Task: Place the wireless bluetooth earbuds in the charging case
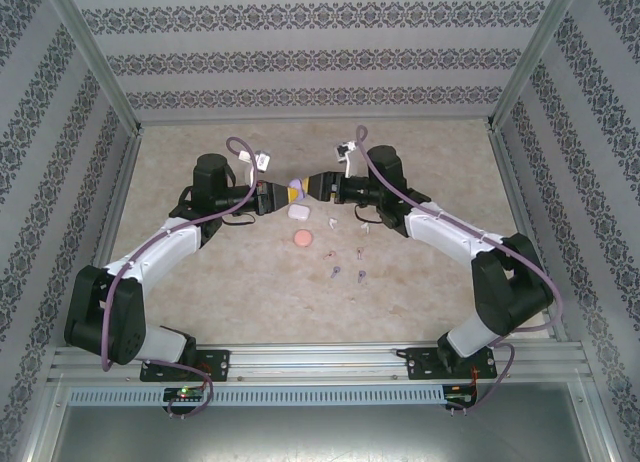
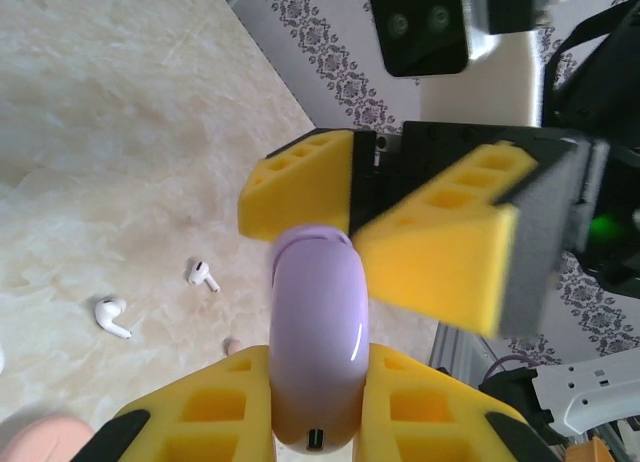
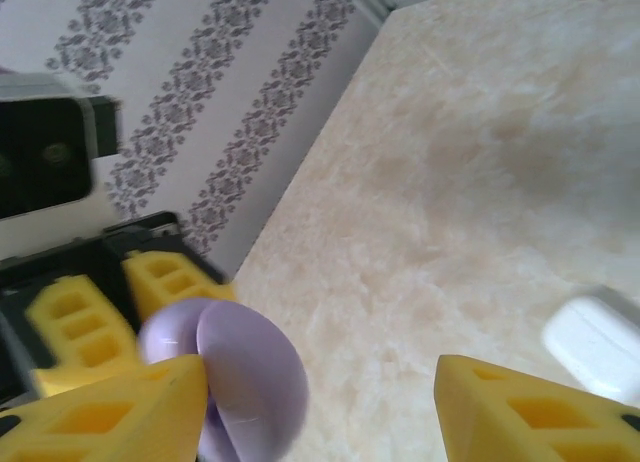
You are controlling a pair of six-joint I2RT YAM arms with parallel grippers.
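No earbud appears seated: the earbuds (image 1: 336, 273) lie loose on the table (image 1: 230, 302), at 5 o'clock from the purple case (image 2: 315, 302), which the left gripper (image 2: 318, 367) clamps at its base while the right gripper (image 2: 362, 220) straddles its top, jaws wide. The top view gives the whole scatter plus a white case (image 1: 300, 211) and a pink case (image 1: 302, 239); the left wrist view gives the grip itself, lid state undetermined.

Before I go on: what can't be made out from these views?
- Glossy lilac oval charging case: its cavity, left wrist view, hidden by its own shell and the left gripper's yellow foam fingers.
- Tiny stemmed earbuds: orientation, top view, too small.
- White rounded case: right wrist view, blurred, cut by the edge.
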